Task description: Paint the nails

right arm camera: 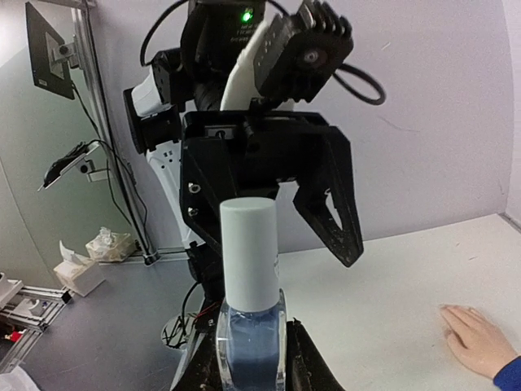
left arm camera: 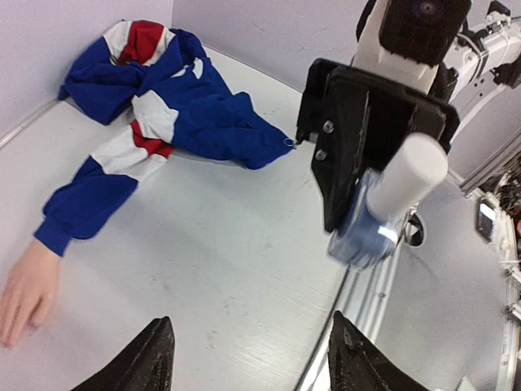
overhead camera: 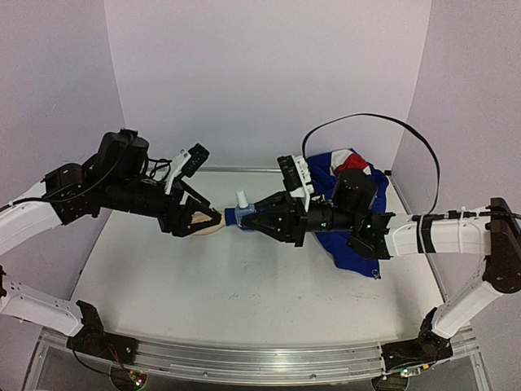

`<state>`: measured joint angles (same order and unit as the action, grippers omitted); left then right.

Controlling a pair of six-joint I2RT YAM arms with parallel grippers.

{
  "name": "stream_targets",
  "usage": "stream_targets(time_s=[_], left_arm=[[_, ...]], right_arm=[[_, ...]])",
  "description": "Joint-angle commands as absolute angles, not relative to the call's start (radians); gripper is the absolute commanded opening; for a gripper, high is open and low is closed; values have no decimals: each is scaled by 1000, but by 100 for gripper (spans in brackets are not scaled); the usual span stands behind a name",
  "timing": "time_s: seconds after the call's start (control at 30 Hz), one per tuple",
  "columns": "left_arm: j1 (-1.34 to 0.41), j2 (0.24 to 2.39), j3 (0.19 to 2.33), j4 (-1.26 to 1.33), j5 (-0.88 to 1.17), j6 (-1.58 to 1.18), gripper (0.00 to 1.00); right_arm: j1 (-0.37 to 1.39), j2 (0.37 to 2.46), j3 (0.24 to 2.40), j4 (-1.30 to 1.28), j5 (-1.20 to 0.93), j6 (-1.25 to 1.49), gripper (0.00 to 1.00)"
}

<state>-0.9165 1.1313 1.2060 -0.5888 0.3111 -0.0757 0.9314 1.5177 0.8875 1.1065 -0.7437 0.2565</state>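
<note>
Though my left pincer [overhead camera: 208, 218], wide open and empty, covers most of the mannequin hand [overhead camera: 213, 226] from above, my right pincer [overhead camera: 244, 218] sits beside its cuff [overhead camera: 231, 217], clamped on a small bottle [overhead camera: 241, 200]. My left wrist shows a crumpled jacket [left arm camera: 187, 114] beyond that hand; my right wrist shows its nails [right arm camera: 452, 316] too small to make out.

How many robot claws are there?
2. The left claw is open, hanging over the table by the pretend hand. The right claw faces it, shut on a little blue bottle with a white cap.
</note>
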Motion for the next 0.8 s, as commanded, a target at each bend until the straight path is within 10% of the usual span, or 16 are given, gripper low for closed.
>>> stream_targets(time_s=[0.0, 0.4, 0.77], left_arm=[[-913, 1002, 1149, -492, 155, -155, 78], [-913, 1004, 1126, -313, 40, -468, 85], [-914, 1137, 1169, -222, 35, -492, 72]], right_arm=[[940, 1448, 880, 1109, -575, 186, 0], [1082, 1535, 996, 957, 152, 112, 0], [1167, 1634, 1096, 911, 280, 49, 0]])
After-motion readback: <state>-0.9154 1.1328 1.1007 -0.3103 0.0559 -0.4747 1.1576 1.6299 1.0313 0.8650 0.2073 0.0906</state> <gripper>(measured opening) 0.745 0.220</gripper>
